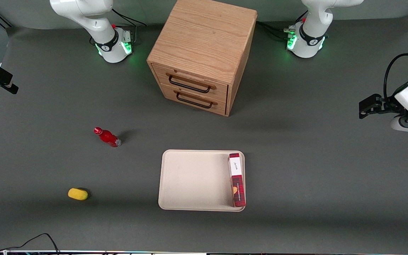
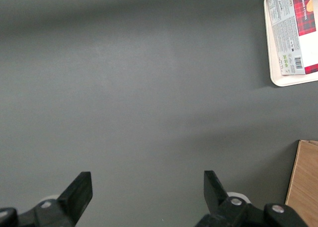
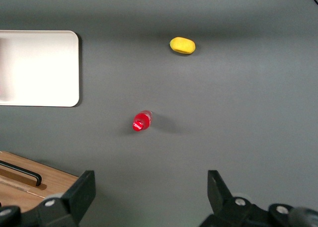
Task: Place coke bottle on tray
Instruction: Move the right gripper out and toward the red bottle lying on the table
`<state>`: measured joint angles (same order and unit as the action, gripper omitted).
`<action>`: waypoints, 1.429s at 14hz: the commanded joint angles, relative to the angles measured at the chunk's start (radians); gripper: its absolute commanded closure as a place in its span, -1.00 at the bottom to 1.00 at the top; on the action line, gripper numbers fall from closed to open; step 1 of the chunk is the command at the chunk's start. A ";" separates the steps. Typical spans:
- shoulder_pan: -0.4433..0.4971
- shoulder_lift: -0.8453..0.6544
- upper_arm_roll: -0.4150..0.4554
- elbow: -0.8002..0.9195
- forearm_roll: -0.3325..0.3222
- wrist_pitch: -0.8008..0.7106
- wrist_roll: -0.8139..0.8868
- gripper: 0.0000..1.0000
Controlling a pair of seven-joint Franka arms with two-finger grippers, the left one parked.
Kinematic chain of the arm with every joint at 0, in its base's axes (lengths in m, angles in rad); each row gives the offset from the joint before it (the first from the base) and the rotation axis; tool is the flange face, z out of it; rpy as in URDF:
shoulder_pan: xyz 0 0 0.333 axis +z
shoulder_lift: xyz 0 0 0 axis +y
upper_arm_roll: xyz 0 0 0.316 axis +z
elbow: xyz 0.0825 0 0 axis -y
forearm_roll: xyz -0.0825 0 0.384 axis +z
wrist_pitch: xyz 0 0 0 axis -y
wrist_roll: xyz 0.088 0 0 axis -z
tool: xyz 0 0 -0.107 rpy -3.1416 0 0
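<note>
The coke bottle [image 1: 107, 137], small and red with a red cap, stands on the grey table toward the working arm's end, apart from the tray. It also shows in the right wrist view [image 3: 141, 121]. The cream tray [image 1: 190, 180] lies nearer the front camera than the wooden cabinet and also shows in the right wrist view [image 3: 39, 68]. My right gripper [image 3: 150, 192] hangs high above the table, open, with nothing between its fingers. The bottle is well below it. The gripper is at the left edge of the front view.
A long red plaid box [image 1: 237, 179] lies in the tray along the rim toward the parked arm. A small yellow oval object [image 1: 78, 194] lies nearer the front camera than the bottle. The wooden two-drawer cabinet [image 1: 204, 53] stands mid-table with both drawers shut.
</note>
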<state>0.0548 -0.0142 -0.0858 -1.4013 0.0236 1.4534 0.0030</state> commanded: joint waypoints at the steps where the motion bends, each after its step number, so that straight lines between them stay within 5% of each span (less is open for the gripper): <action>1: 0.003 0.040 0.015 0.078 -0.025 -0.051 0.026 -1.00; 20: 0.008 0.016 0.066 -0.005 -0.010 -0.067 0.020 -0.98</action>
<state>0.0589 0.0472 -0.0354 -1.3449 0.0204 1.3762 0.0042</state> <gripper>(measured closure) 0.004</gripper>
